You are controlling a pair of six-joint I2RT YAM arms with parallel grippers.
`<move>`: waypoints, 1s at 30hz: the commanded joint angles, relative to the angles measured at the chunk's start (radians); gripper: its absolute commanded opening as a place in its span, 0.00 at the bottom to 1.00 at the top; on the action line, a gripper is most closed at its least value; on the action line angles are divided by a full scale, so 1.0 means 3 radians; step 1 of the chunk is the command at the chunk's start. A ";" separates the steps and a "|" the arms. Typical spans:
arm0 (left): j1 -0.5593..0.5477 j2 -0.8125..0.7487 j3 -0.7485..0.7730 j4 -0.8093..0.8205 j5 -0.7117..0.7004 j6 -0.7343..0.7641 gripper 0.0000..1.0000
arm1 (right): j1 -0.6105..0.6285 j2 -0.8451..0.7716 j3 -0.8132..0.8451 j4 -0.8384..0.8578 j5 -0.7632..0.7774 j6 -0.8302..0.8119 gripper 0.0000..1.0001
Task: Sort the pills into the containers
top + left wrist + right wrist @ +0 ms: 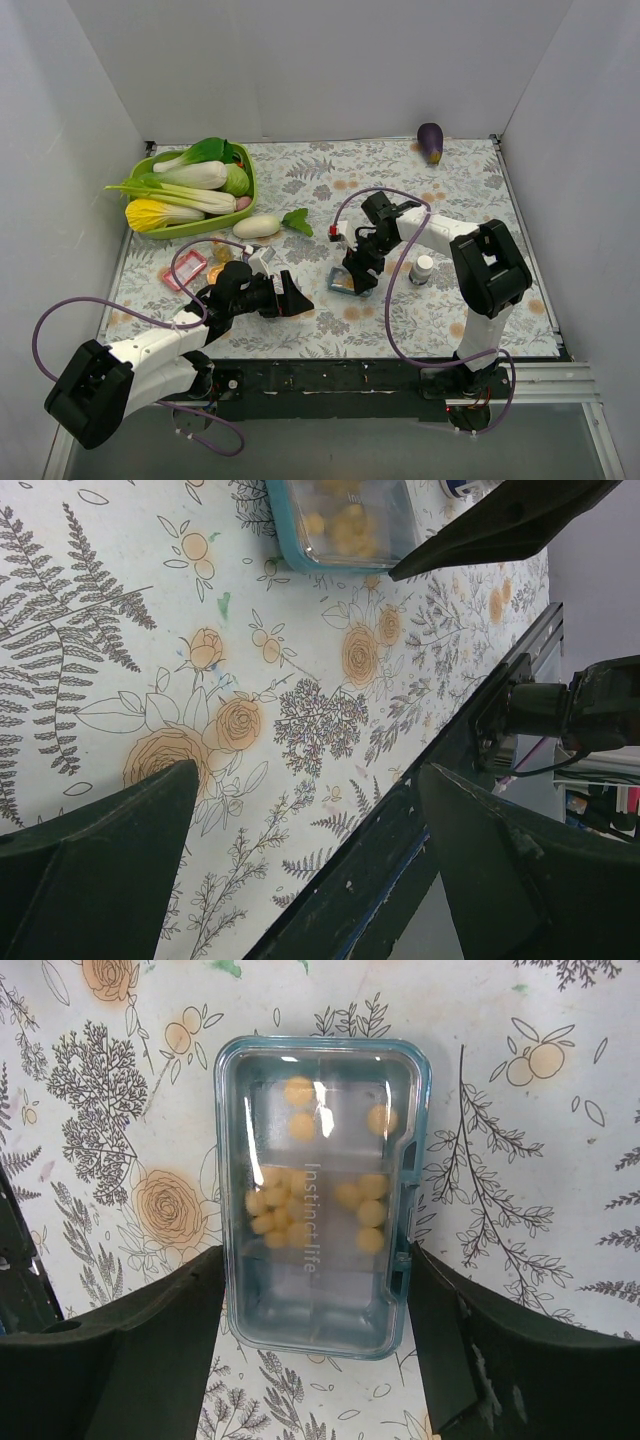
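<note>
Right gripper [315, 1260]: jaws spread wide, 1 finger along each long side of the blue-rimmed tray [322, 1305]. Contact with the rim cannot be told. Tray lies flat on the floral cloth [520, 1110], with about 15 pills [285, 1210] inside. Left gripper [308, 775]: jaws wide apart, holding nothing, above cloth near the table's front edge.
</note>
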 commanded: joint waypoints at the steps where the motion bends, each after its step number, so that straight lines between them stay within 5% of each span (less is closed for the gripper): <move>1: 0.0009 -0.0042 -0.0024 0.0030 0.0054 0.0035 0.93 | -0.0010 -0.0133 0.0067 -0.0092 -0.0021 -0.0035 0.76; 17: 0.0009 -0.0057 -0.0019 0.0015 0.0069 0.0030 0.93 | -0.0020 -0.0271 0.0190 -0.0229 -0.0246 -0.0086 0.72; 20: 0.0009 -0.0047 -0.0019 0.0015 0.0064 0.0030 0.93 | -0.0025 -0.0286 0.0150 -0.0209 -0.0246 -0.0111 0.76; 24: 0.0009 -0.0021 -0.0019 0.0025 0.0074 0.0030 0.93 | -0.0025 -0.0164 0.0068 -0.0158 -0.0154 -0.0121 0.92; 30: 0.0004 -0.0078 -0.0029 0.0010 0.0069 0.0030 0.93 | -0.0025 -0.0148 0.0068 -0.0117 -0.0108 -0.0101 0.97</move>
